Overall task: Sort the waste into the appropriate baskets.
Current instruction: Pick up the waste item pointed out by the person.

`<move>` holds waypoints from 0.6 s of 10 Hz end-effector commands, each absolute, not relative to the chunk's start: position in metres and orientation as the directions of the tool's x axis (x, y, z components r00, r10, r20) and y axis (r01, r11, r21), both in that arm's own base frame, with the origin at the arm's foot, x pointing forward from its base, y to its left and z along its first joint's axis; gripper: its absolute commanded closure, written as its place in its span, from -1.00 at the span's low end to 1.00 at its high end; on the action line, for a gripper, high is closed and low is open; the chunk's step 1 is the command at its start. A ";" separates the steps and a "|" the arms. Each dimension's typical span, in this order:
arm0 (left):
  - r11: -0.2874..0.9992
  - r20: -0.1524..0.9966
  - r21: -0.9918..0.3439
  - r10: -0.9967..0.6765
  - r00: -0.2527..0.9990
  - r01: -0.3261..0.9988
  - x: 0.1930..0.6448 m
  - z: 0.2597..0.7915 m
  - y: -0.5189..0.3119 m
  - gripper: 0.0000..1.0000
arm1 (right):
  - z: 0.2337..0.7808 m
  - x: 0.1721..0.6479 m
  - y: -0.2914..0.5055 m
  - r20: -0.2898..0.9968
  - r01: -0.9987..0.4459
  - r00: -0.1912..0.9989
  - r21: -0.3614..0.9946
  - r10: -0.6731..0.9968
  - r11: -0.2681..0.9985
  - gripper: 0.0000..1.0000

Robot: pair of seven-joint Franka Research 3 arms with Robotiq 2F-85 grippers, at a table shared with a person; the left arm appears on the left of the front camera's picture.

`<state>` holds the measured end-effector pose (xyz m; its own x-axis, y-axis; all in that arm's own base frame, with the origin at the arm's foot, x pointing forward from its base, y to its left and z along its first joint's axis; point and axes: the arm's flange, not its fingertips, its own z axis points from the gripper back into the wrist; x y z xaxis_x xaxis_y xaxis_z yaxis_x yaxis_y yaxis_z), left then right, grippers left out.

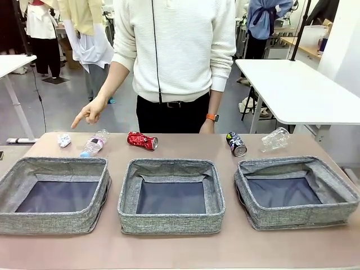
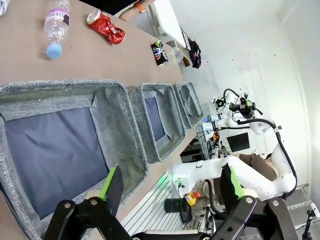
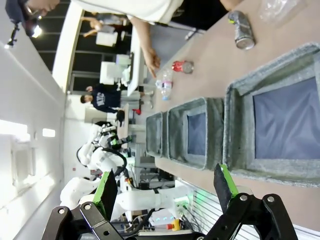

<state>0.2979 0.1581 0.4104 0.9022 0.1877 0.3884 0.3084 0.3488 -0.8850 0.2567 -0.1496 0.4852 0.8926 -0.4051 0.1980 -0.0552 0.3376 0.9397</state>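
The waste lies in a row beyond three grey baskets: a white tissue wad (image 1: 64,140), a clear bottle (image 1: 94,143) with a blue cap, a dented red can (image 1: 142,140), a dark can (image 1: 236,144) and a crushed clear bottle (image 1: 275,139). The left basket (image 1: 56,163), middle basket (image 1: 169,163) and right basket (image 1: 281,163) show bare dark floors. My left gripper (image 2: 170,172) is open out of the front view. My right gripper (image 3: 164,175) is open out of the front view. Neither holds anything.
A person in a white sweater stands at the far side, one hand (image 1: 90,111) pointing down toward the tissue wad and capped bottle. Bare tabletop (image 1: 180,247) runs in front of the baskets. Another white table (image 1: 298,90) stands at the back right.
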 end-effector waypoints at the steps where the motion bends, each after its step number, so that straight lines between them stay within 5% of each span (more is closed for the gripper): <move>1: 0.349 0.388 -0.885 0.188 0.902 0.308 0.298 0.410 0.158 -1.00 | 0.488 0.261 -0.151 0.226 -0.087 0.888 0.938 -0.401 0.336 -1.00; 4: 0.870 0.369 -0.487 0.121 0.921 0.081 0.424 0.455 0.135 -1.00 | 0.488 0.261 -0.151 0.226 -0.087 0.888 0.938 -0.401 0.336 -1.00; 6: 0.957 0.238 -0.286 0.017 0.971 0.053 0.502 0.460 0.115 -1.00 | 0.488 0.261 -0.151 0.226 -0.087 0.888 0.938 -0.401 0.336 -1.00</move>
<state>0.4717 0.1020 0.4728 0.8757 0.0935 0.4737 0.1540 0.8758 -0.4575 0.2573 -0.1488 0.4849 0.8939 -0.4025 0.1974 -0.0541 0.3403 0.9387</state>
